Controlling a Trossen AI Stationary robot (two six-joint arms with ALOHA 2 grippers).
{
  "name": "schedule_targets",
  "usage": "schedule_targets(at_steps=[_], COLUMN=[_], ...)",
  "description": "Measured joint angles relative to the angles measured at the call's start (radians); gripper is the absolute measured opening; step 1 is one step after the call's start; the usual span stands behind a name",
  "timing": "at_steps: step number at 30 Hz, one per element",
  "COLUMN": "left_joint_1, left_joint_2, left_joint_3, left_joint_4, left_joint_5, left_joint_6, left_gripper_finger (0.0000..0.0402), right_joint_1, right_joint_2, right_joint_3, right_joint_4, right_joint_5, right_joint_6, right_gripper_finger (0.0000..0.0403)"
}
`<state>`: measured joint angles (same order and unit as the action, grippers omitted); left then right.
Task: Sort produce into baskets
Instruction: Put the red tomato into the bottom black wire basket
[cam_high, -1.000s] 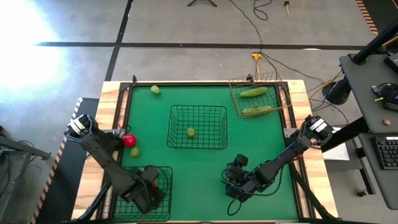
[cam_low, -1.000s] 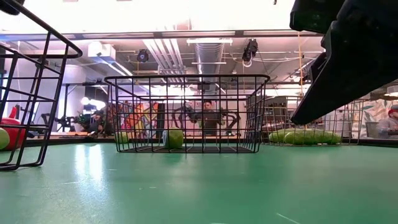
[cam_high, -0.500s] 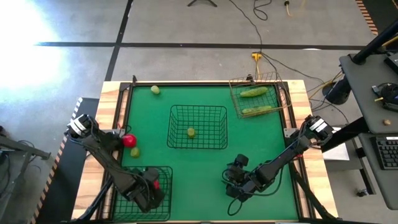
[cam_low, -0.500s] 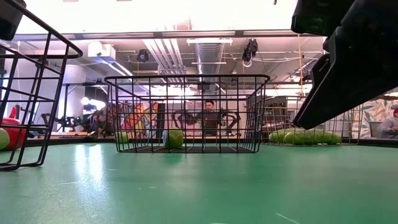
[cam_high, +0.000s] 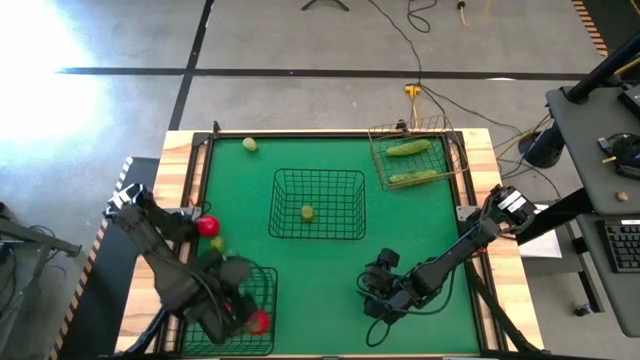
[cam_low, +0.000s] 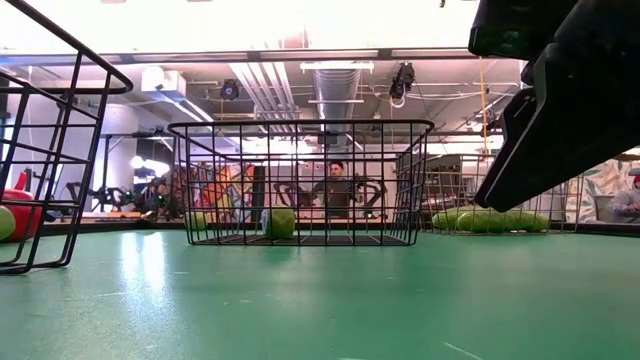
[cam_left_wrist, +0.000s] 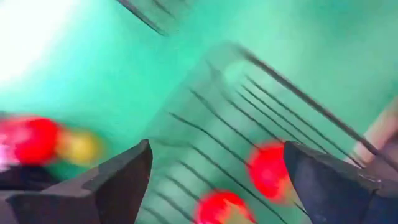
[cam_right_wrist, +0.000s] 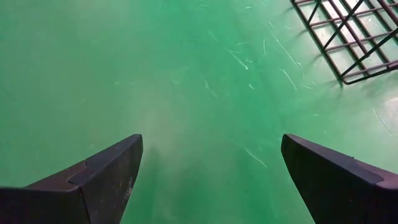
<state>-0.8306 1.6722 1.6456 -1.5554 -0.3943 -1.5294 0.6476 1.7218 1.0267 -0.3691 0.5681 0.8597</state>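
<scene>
Overhead, the left gripper (cam_high: 222, 300) hangs over the dark basket (cam_high: 262, 345) in the tabletop's near-left corner, a tomato (cam_high: 258, 322) inside. Level across the table, a lime (cam_low: 282, 222) sits in the middle basket (cam_low: 300, 126). At the left wrist, fingers (cam_left_wrist: 112, 183) spread wide, empty. The right gripper (cam_right_wrist: 211, 180) gapes over bare mat.

The left gripper (cam_high: 222, 300) has let go and moved back from the near dark basket (cam_high: 262, 275), where a red tomato (cam_high: 258, 321) now lies.
</scene>
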Motion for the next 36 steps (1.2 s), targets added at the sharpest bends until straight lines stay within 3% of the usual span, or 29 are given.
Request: schedule_targets(at_steps=[5, 7, 14, 25, 36], left_joint_1=[0.118, 0.190, 0.463, 0.723, 0.869], left_joint_2=[-0.061, -0.073, -0.167, -0.441, -0.362], left_joint_3=[0.003, -0.039, -0.382, -0.775, -0.865], left_joint_4=[0.041, -0.015, 0.019, 0.089, 0.100], left_joint_5=[-0.037, 0.009, 0.204, 0.315, 0.326], left_joint_6=[0.178, 0.229, 0.496, 0.783, 1.102], left_gripper_finger=[0.0338, 0.0338, 0.0338, 0.0338, 0.0343], right_joint_1=[0.000, 0.000, 0.002, -0.010, -0.040], right_joint_2=[0.000, 0.000, 0.000, 0.000, 0.000], right_joint_3=[0.000, 0.000, -0.001, -0.002, -0.003], right_joint_4=[0.004, 0.005, 0.003, 0.001, 0.002], right_joint_5=[0.000, 0.000, -0.001, -0.019, -0.004], right_joint_6=[0.003, 0.003, 0.003, 0.004, 0.147], right_gripper_finger=[0.0376, 0.0376, 0.0376, 0.0376, 0.0376])
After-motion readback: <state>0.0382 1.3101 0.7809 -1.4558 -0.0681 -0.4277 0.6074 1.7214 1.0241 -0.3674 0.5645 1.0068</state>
